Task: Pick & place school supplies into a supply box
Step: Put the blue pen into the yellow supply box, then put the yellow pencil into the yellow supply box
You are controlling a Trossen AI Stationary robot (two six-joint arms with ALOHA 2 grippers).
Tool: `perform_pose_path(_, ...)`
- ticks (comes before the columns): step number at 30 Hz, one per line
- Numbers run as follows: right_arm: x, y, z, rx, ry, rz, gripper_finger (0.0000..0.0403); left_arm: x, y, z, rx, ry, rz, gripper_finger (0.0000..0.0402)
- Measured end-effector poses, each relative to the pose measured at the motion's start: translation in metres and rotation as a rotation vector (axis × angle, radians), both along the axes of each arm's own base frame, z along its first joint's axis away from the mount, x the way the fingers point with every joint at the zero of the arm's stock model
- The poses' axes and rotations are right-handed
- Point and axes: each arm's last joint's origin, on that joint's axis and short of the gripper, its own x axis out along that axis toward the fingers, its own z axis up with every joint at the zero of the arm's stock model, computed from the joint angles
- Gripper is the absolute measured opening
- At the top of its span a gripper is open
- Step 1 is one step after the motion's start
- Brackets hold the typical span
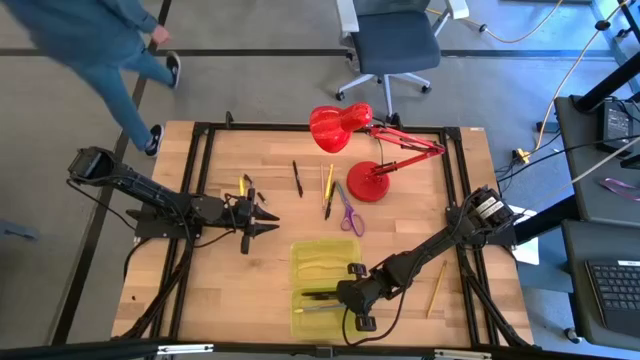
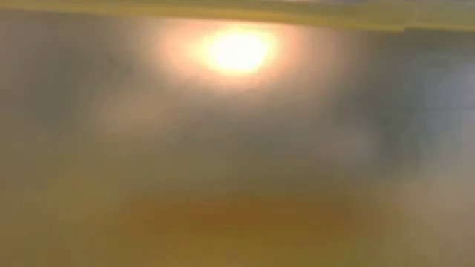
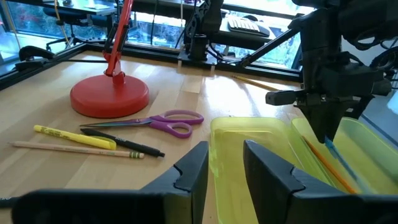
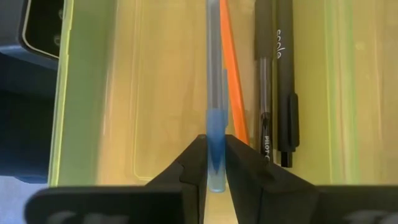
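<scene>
The yellow-green supply box (image 1: 322,262) lies open near the table's near edge, its two halves side by side. My right gripper (image 1: 352,296) hangs over the near half and is part open around a blue pen (image 4: 214,81). An orange pencil (image 4: 233,87) and black pens (image 4: 277,81) lie in that half. Purple-handled scissors (image 1: 348,211), a black pen (image 1: 297,179) and yellow pencils (image 1: 328,190) lie flat on the wood beyond the box. My left gripper (image 1: 262,222) hovers mostly shut to the box's left and holds nothing. The low view shows only a yellow blur. My right gripper has the blue pen between its two fingers at the blue-capped end (image 4: 216,144). The fingers come from above, pointing down into the box's near half (image 3: 348,155), and lie across the pen. The pen runs along the box's length beside the orange pencil. Whether it rests on the floor, I cannot tell.
A red desk lamp has its base (image 1: 368,182) just beyond the scissors and its head (image 1: 338,126) near the far edge. A yellow pencil (image 1: 437,288) lies right of the box. Another yellow item (image 1: 242,185) lies by my left gripper. A person (image 1: 100,45) walks beyond the far-left corner.
</scene>
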Motion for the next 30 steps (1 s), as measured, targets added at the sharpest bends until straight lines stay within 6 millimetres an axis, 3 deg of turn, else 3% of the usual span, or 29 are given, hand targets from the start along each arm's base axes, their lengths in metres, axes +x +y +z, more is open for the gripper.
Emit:
perform_pose_path(5, 0.000, 0.000, 0.000, 0.000, 0.000, -0.001, 0.0066, 0.000, 0.000, 0.000, 0.000, 0.000, 0.000, 0.0092)
perform_pose_path(12, -0.001, -0.001, 0.001, 0.003, 0.027, -0.031, 0.0119, 0.000, 0.000, 0.000, -0.002, 0.000, 0.000, 0.0094)
perform_pose_path(17, -0.016, -0.011, 0.026, 0.008, 0.122, -0.217, 0.0136, 0.000, 0.000, 0.000, -0.002, 0.000, 0.000, 0.0094)
perform_pose_path(23, -0.066, -0.017, 0.061, -0.077, 0.288, -0.468, 0.0137, 0.000, 0.000, -0.001, 0.000, 0.007, 0.000, 0.0091)
perform_pose_path(27, -0.108, -0.012, 0.067, -0.179, 0.475, -0.684, 0.0137, 0.000, 0.000, -0.001, 0.000, 0.010, -0.002, 0.0094)
perform_pose_path(30, -0.129, -0.006, 0.068, -0.185, 0.612, -0.856, 0.0137, 0.000, 0.000, -0.001, -0.002, 0.012, -0.001, 0.0095)
